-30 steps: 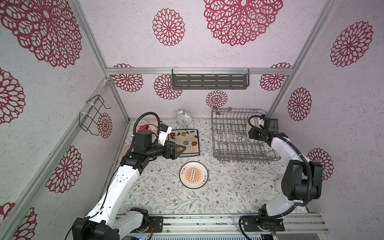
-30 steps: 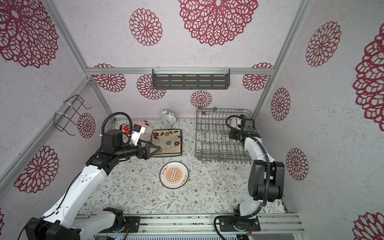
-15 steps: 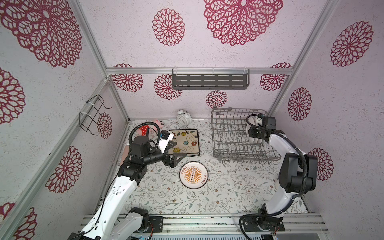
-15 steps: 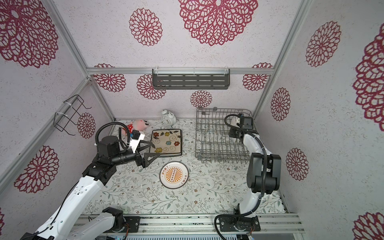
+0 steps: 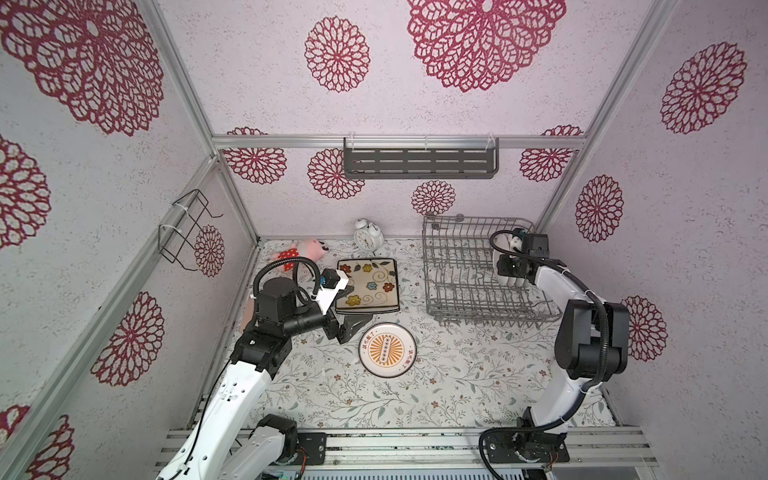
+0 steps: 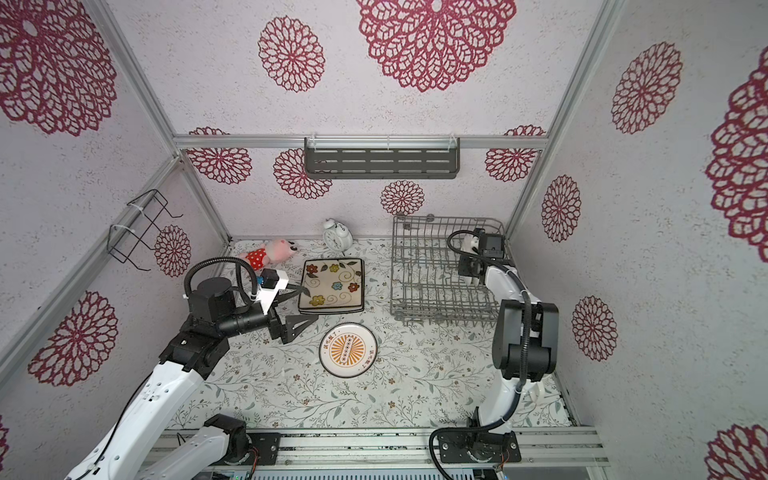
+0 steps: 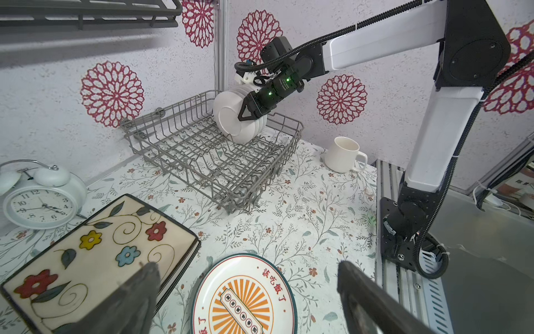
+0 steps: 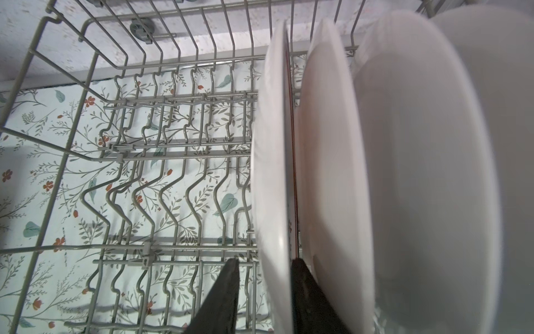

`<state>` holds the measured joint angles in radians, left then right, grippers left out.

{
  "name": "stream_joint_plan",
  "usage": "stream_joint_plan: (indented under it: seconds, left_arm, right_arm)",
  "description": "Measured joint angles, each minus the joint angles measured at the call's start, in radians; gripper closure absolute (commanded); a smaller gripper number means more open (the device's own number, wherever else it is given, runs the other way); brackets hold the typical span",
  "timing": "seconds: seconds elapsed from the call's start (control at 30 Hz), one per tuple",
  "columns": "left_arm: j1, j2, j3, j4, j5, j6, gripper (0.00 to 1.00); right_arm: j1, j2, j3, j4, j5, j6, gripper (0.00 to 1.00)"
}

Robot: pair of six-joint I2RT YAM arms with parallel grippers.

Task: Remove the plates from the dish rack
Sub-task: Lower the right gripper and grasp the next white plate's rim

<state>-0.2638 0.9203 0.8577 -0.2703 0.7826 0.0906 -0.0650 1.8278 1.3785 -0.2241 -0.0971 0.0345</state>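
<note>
Your right gripper reaches into the right side of the grey wire dish rack, where round white plates stand on edge between the tines, with one finger either side of the end plate. The blur leaves you unable to tell whether the jaws pinch it or only straddle it. Your left gripper hovers, jaws spread wide, near two plates lying face up outside the rack: a square cream plate painted with red, yellow and blue flowers, and a round plate with a dark teal lettered rim and orange sunburst.
</note>
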Motion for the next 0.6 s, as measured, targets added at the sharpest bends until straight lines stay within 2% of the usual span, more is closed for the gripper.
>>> stream_joint_plan:
  seconds: [0.23, 0.33, 0.6]
  left_arm:
    - [0.0, 0.0, -0.001, -0.005, -0.002, 0.014, 0.03]
    - [0.0, 0.0, -0.003, -0.004, -0.006, 0.015, 0.03]
    - [0.0, 0.0, -0.026, -0.003, -0.011, 0.022, 0.02]
  right_arm:
    - [-0.001, 0.013, 0.0, 0.017, 0.018, -0.018, 0.8]
    - [-0.002, 0.013, 0.0, 0.018, 0.015, -0.026, 0.82]
    - [-0.004, 0.013, 0.011, 0.006, -0.039, -0.034, 0.92]
